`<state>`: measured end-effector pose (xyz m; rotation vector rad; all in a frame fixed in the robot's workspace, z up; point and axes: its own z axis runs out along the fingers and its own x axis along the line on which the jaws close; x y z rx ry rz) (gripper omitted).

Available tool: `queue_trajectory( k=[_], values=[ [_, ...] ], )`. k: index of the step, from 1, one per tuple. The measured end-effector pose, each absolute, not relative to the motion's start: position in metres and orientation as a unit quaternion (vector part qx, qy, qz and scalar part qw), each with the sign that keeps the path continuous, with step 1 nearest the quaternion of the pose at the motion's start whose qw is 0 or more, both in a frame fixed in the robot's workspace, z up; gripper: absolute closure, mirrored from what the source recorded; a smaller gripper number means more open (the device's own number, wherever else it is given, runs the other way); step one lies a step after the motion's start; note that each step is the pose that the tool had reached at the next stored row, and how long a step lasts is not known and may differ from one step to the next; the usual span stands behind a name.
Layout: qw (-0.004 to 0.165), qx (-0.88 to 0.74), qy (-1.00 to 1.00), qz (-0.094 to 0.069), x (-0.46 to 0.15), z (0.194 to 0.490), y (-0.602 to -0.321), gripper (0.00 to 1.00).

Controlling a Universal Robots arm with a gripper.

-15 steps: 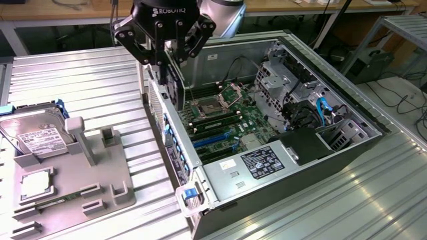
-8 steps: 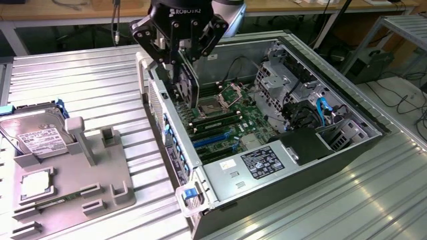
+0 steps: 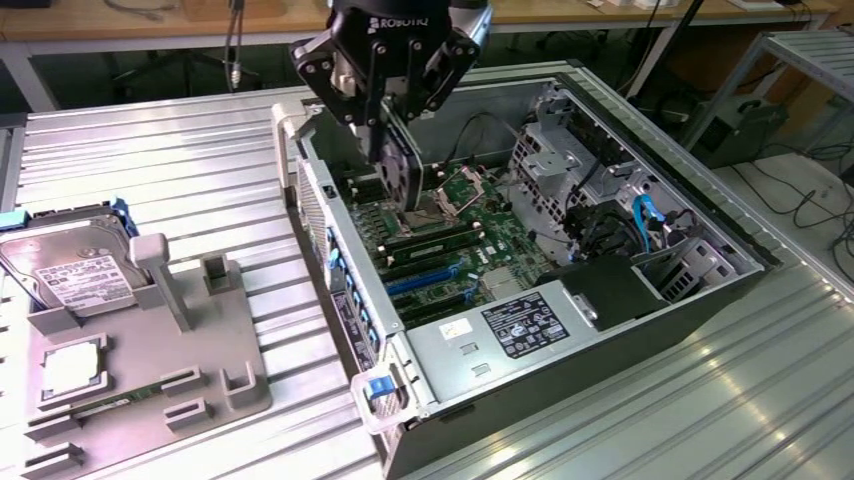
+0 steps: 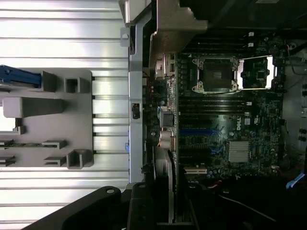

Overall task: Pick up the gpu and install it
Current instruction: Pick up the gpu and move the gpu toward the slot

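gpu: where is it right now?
In the exterior view the gpu hangs upright in the end effector, above the open computer case, over the motherboard and near the case wall on the exterior view's left.

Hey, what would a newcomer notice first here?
The open computer case in the middle of the exterior view grabs attention, with the black pincer shut on a graphics card, edge down over the motherboard. At that view's left, a silver hard drive sits on a grey holder.
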<state>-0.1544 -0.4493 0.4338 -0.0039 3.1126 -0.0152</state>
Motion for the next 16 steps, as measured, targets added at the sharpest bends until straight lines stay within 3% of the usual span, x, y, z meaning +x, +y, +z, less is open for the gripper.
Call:
queue_trajectory(
  k=[16],
  values=[
    [0.014, -0.006, 1.0, -0.005, -0.101, 0.432, -0.449, 0.72]
  ],
)
